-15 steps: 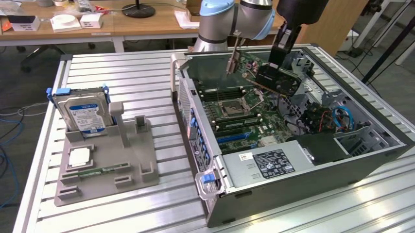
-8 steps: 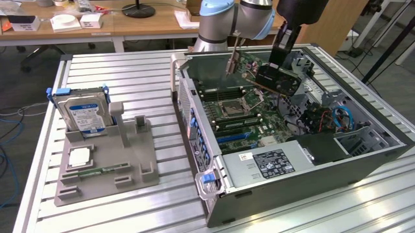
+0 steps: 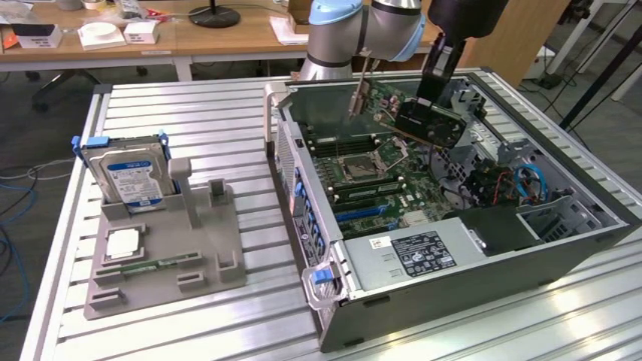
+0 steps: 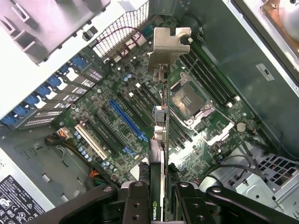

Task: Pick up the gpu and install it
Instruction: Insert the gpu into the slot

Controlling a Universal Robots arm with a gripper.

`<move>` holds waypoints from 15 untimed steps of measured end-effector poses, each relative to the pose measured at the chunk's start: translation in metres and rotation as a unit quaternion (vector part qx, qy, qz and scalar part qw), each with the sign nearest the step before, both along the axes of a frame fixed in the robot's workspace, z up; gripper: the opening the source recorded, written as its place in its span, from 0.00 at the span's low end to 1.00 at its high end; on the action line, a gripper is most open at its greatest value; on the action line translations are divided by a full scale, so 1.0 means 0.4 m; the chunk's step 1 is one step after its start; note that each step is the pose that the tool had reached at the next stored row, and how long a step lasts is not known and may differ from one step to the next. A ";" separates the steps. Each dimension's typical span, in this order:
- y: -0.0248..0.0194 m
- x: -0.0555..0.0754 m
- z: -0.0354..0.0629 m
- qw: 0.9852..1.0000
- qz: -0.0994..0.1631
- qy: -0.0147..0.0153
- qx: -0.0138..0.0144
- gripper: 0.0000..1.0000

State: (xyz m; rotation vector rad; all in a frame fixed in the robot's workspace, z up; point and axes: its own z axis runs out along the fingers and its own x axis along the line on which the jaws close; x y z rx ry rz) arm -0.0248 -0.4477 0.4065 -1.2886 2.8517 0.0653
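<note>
"What's the claw [image 4: 158, 200] doing?"
"Pinching the gpu [image 4: 160, 135] edge-on, right between its fingers, above the motherboard [image 4: 107, 93]."
"Risk?"
"The blue slot [image 4: 127, 120] sits below the claw and to one side. Lowered misaligned, the card's edge could grind onto components."

We note gpu [image 3: 431, 124] black, its bracket [image 4: 167, 46] silver, over the green motherboard [image 4: 107, 93]; beside that board, blue cables [image 3: 528, 180].

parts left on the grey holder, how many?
3 on the grey holder: hard drive upright at its far end, square silver chip flat mid-holder, memory stick flat just in front. Smaller parts may be hidden behind the drive.
</note>
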 end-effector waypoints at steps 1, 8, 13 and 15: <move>0.000 0.000 0.000 1.000 0.002 0.000 0.000 0.26; 0.000 0.000 0.000 1.000 0.014 0.000 0.000 0.26; 0.000 0.000 0.000 1.000 0.022 0.000 0.000 0.26; 0.000 0.000 0.000 1.000 0.025 0.000 0.000 0.26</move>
